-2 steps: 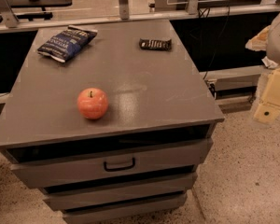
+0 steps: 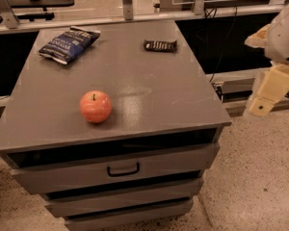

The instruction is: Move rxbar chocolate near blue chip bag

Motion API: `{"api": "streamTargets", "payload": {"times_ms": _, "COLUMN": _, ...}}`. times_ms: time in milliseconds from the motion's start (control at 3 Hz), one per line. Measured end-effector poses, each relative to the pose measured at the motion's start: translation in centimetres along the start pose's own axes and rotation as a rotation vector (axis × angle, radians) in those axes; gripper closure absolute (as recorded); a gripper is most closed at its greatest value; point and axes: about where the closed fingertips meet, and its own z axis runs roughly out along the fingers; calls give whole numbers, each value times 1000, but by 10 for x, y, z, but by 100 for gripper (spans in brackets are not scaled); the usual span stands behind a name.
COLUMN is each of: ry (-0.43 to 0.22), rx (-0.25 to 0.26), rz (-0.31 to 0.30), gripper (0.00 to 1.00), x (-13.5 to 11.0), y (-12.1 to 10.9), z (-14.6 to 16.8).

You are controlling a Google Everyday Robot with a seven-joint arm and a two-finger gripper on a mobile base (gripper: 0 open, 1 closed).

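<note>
The rxbar chocolate is a small black bar with white lettering, lying flat at the far right of the grey cabinet top. The blue chip bag is a dark navy crinkled bag lying at the far left of the same top. My gripper is cream-coloured and hangs at the right edge of the view, off the cabinet's right side and above the floor. It is well apart from the bar and holds nothing that I can see.
A red apple stands near the front left of the top. The cabinet has several drawers below. A metal railing runs behind it, and speckled floor lies to the right.
My gripper has shifted slightly left, toward the cabinet. The bar, bag and apple have not moved.
</note>
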Motion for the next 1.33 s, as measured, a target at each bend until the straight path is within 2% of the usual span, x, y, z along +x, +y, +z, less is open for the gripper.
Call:
{"api": "streamTargets", "payload": {"times_ms": 667, "ry": -177, "rx": 84, "rz": -24, "gripper": 0, "x": -39, "y": -93, "z": 60}}
{"api": "streamTargets", "payload": {"times_ms": 1000, "ry": -277, "rx": 124, "rz": -28, "gripper": 0, "x": -68, "y": -141, "z": 74}}
{"api": "streamTargets", "payload": {"times_ms": 1333, "ry": -277, "rx": 124, "rz": -28, "gripper": 0, "x": -68, "y": -140, "z": 74}}
